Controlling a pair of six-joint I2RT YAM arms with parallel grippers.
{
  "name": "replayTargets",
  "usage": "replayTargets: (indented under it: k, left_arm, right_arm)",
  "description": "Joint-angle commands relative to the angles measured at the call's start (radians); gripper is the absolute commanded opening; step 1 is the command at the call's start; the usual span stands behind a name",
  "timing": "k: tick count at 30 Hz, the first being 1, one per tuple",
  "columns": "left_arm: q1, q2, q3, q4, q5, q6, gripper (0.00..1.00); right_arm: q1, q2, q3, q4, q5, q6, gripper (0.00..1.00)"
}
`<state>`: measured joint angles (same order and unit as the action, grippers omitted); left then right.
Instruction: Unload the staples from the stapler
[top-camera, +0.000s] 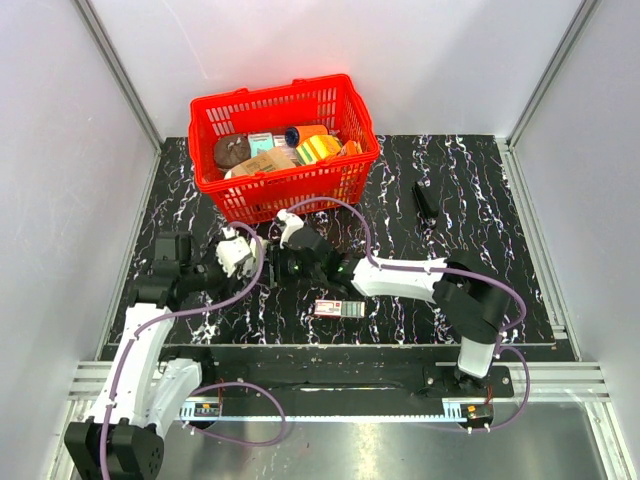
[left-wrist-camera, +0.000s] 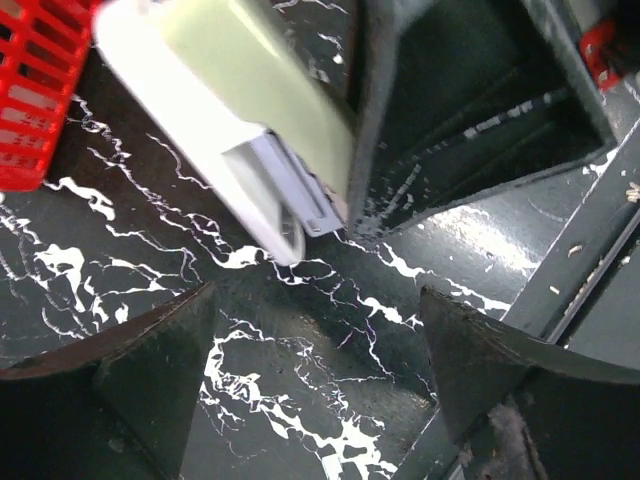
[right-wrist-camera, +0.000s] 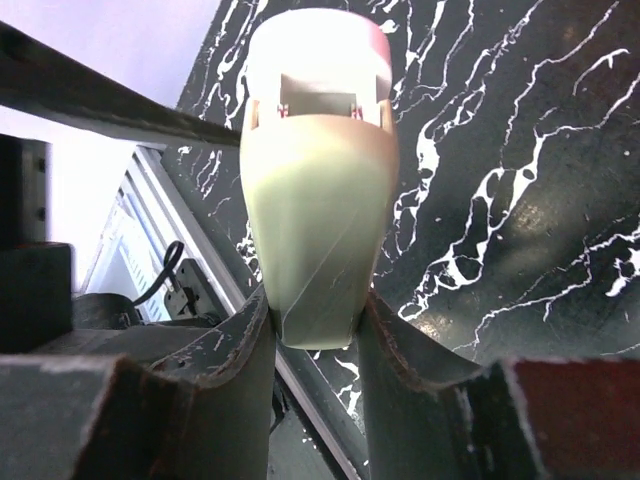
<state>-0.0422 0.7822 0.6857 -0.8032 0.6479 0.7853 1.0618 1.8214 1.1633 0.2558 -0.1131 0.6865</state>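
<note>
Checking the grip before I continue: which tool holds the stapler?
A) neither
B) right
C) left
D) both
B: the right wrist view shows the stapler pinched between the right tool's fingers, while the left tool stands open with nothing between its fingers.

marbled table (top-camera: 480, 190) (black): basket (top-camera: 300, 185), box (top-camera: 338, 308)

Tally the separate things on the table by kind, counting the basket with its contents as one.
pale green and white stapler: 1
red plastic basket: 1
small flat printed box: 1
black wedge-shaped object: 1
Total: 4
</note>
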Motion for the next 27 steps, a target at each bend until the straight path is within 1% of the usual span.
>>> replayTargets:
  k: [1, 2, 3, 5, 8, 10, 14, 17, 20, 22, 25, 27]
  left_arm:
    - [0.010, -0.005, 0.121, 0.057, -0.071, -0.176, 0.89]
    - [0.022, -0.003, 0.152, 0.082, -0.100, -0.211, 0.98]
    - [0.042, 0.006, 0.181, 0.102, -0.117, -0.256, 0.99]
    - [0.114, 0.031, 0.260, 0.105, -0.119, -0.319, 0.99]
    - [0.212, 0.084, 0.365, 0.058, -0.044, -0.372, 0.99]
    - [0.255, 0.120, 0.417, 0.030, -0.010, -0.411, 0.99]
    - [0.271, 0.183, 0.475, -0.027, -0.031, -0.439, 0.99]
    - [0.274, 0.189, 0.474, -0.033, -0.063, -0.439, 0.99]
    - [0.274, 0.164, 0.457, -0.031, -0.063, -0.431, 0.99]
    - [0.274, 0.143, 0.443, -0.027, -0.067, -0.432, 0.99]
    - [0.274, 0.134, 0.434, -0.027, -0.070, -0.429, 0.99]
    - [0.274, 0.138, 0.431, -0.028, -0.074, -0.425, 0.99]
  right_arm:
    - [-0.008, -0.059, 0.062, -0.085, 0.036, -0.025, 0.00]
    - [-0.006, -0.051, 0.078, -0.125, 0.033, -0.036, 0.00]
    - [-0.008, -0.041, 0.100, -0.180, 0.033, -0.051, 0.00]
    - [-0.008, -0.004, 0.142, -0.307, 0.021, -0.074, 0.00]
    - [-0.006, 0.054, 0.202, -0.449, 0.000, -0.085, 0.00]
    - [-0.005, 0.116, 0.263, -0.544, -0.014, -0.094, 0.00]
    - [0.023, 0.245, 0.424, -0.740, 0.002, -0.137, 0.00]
    - [0.050, 0.315, 0.528, -0.835, 0.050, -0.160, 0.00]
    - [0.056, 0.371, 0.604, -0.891, 0.073, -0.171, 0.00]
    - [0.056, 0.404, 0.642, -0.918, 0.079, -0.173, 0.08]
    - [0.059, 0.458, 0.711, -0.949, 0.070, -0.174, 0.17]
    - [0.061, 0.498, 0.765, -0.977, 0.063, -0.168, 0.35]
